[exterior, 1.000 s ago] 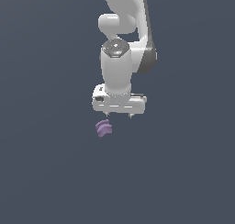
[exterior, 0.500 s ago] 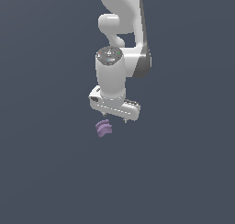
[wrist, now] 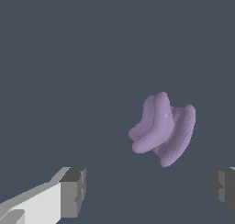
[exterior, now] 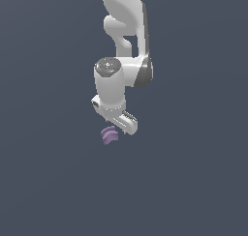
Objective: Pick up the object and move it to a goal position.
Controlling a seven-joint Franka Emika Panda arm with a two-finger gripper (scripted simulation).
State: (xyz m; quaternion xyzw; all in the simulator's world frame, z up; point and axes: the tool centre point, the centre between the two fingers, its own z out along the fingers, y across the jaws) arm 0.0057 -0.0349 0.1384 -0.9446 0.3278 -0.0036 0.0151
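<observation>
The white Panda arm [exterior: 127, 41] reaches straight down, wrist turned, and its white gripper [exterior: 119, 122] hangs just above the small pale-purple ridged lump [exterior: 110, 135]. Jaws spread wide, nothing between the grey fingertips [wrist: 73, 191]. The lump lies on the flat dark grey ground [exterior: 53, 182], untouched.

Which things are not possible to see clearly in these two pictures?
- Exterior view: the gripper body hides its fingertips.
- Wrist view: the picture edge cuts off both fingers.
- Both views: the underside of the object is hidden, so contact with the ground is unclear.
</observation>
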